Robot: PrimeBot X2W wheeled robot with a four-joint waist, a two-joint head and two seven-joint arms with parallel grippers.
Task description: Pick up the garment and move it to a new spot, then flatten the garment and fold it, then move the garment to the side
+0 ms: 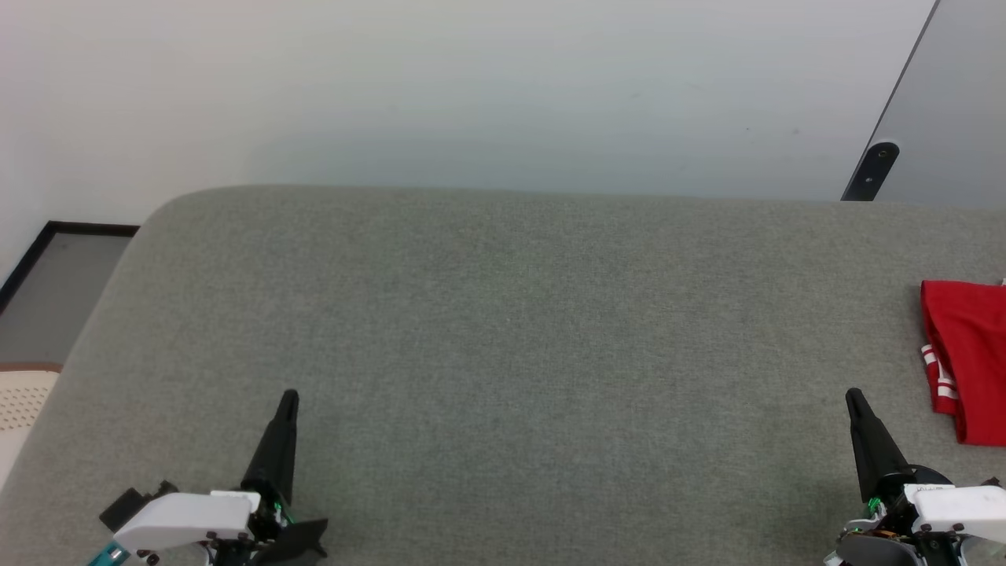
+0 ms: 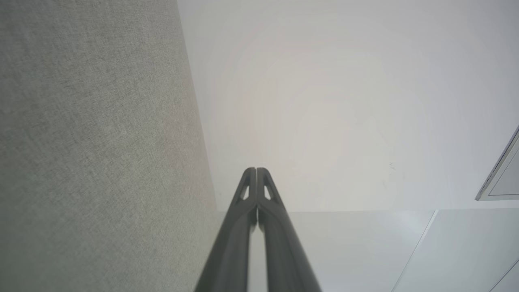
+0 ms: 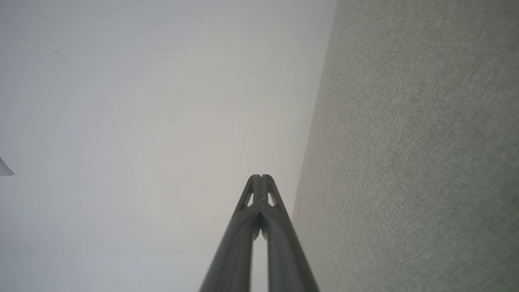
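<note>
Here is the garment [image 1: 971,354], a compact red bundle with a flash of red-and-white striped trim, lying at the right edge of the grey fabric-topped table [image 1: 503,314], roughly midway between the near and far edges. It looks folded over on itself and parked there on purpose, which leaves the wide middle of the table bare; by my reading the fold and the move to the side are done.

The left pincer [image 1: 288,399] hangs low by the near edge toward the left corner, its two dark fingers [image 2: 247,190] pressed together on nothing. The right pincer [image 1: 855,399] mirrors it near the right corner, just beside the garment but not touching it, fingers [image 3: 271,194] likewise closed and empty. Both point toward the far edge and the pale wall [image 1: 471,94], a rest pose rather than a reach, I'd say.
</note>
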